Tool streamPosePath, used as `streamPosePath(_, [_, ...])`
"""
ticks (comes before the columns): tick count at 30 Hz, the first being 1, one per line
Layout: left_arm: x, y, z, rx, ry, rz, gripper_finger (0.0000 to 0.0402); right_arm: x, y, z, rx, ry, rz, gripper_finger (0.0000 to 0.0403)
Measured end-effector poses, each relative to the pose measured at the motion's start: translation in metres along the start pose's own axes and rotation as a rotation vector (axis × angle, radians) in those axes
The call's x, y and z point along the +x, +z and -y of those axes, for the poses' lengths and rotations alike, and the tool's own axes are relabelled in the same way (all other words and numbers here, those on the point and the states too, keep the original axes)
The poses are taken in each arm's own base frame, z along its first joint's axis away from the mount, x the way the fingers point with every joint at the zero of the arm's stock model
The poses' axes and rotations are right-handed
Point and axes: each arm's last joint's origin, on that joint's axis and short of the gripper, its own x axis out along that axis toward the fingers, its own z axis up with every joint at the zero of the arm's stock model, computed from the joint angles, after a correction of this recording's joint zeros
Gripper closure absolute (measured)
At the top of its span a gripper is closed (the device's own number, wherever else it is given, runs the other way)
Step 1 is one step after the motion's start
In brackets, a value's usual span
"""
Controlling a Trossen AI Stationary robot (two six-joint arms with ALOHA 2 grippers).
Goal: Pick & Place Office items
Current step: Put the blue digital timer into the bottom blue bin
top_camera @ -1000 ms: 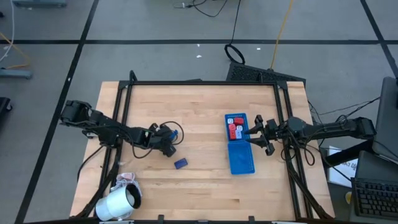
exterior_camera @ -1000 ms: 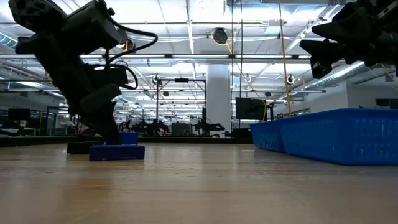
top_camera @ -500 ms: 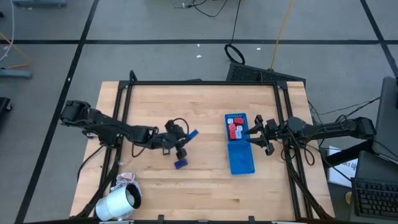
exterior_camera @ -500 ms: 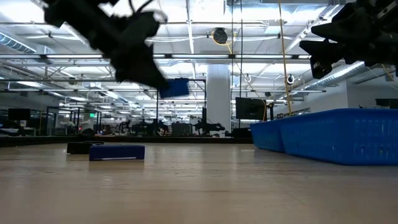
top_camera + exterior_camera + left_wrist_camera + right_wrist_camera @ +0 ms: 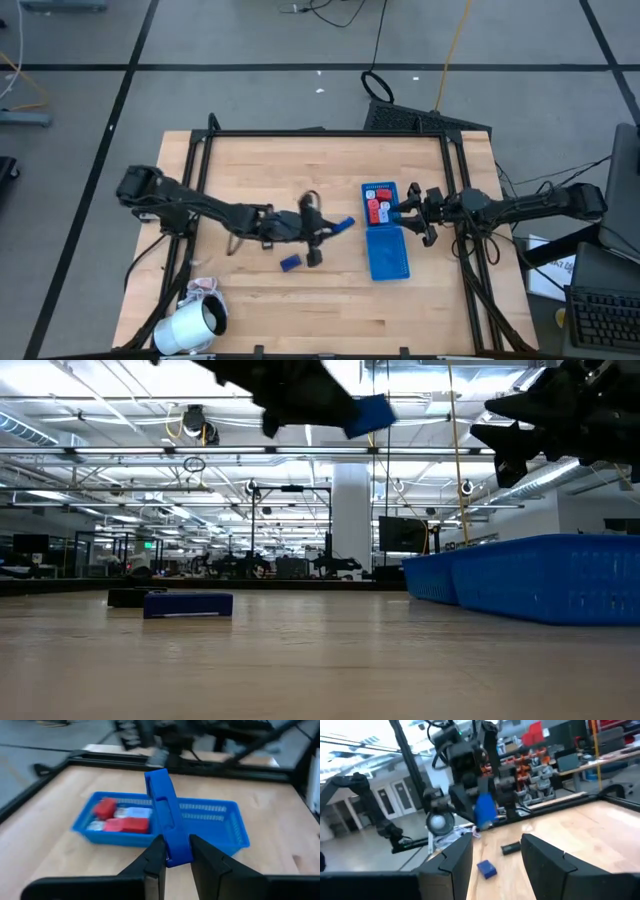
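Observation:
My left gripper (image 5: 328,226) hangs over the middle of the table, left of the blue tray (image 5: 390,262), shut on a blue block (image 5: 343,222). The low view shows that block (image 5: 372,415) high above the wood. The tray's far compartment (image 5: 97,827) holds red and white pieces (image 5: 125,824). A dark blue block (image 5: 290,263) lies flat on the table, with a black piece (image 5: 510,848) lying near it. My right gripper (image 5: 403,214) waits open over the tray's right rim. My left gripper pinches the blue block between its two fingers (image 5: 156,854) at the block's near end (image 5: 176,854). The fingers come about level from the table's left and lie along the block. The rest of the block (image 5: 161,795) sticks out past the fingertips toward the tray, lifted clear.
A big white roll (image 5: 190,325) lies at the table's near left corner. A black frame rail (image 5: 320,133) borders the far edge, with side rails left and right. Bare wood (image 5: 330,305) lies between the loose blocks and the near edge.
My left gripper has risen from the table and travelled toward the right edge, toward the tray, carrying the blue block lifted clear. The dark blue block and the black piece on the table have stayed where they were.

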Motion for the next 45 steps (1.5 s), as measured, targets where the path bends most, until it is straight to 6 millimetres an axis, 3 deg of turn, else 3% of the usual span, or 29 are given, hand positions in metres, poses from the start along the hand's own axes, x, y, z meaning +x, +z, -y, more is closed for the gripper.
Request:
streamPosePath(5, [0.032, 0.008, 0.014, 0.077, -0.097, -0.018, 0.0338, 0.006, -0.005, -0.004, -0.004, 0.035, -0.020, 0.0248])
streamPosePath(9, [0.043, 0.018, 0.020, 0.123, -0.121, -0.022, 0.0330, 0.010, -0.006, -0.012, -0.005, 0.117, 0.001, 0.0244])
streamPosePath(17, [0.046, 0.024, 0.013, 0.100, -0.104, -0.034, 0.0327, 0.022, -0.019, -0.028, -0.174, 0.246, -0.065, 0.0168])
streamPosePath(21, [0.046, 0.024, 0.015, 0.086, -0.129, -0.040, 0.0327, 0.038, -0.018, -0.029, -0.200, 0.147, -0.067, 0.0124])
streamPosePath(25, [0.045, 0.023, 0.016, 0.072, -0.133, -0.042, 0.0326, 0.053, -0.019, -0.029, -0.206, 0.077, -0.087, 0.0106])
streamPosePath(34, [0.044, 0.021, 0.018, 0.062, -0.136, -0.057, 0.0326, 0.083, -0.019, -0.033, -0.235, 0.075, -0.116, 0.0122])
streamPosePath(45, [0.044, 0.018, 0.018, 0.069, -0.132, -0.089, 0.0325, 0.085, -0.019, -0.033, -0.206, 0.074, -0.116, 0.0183])
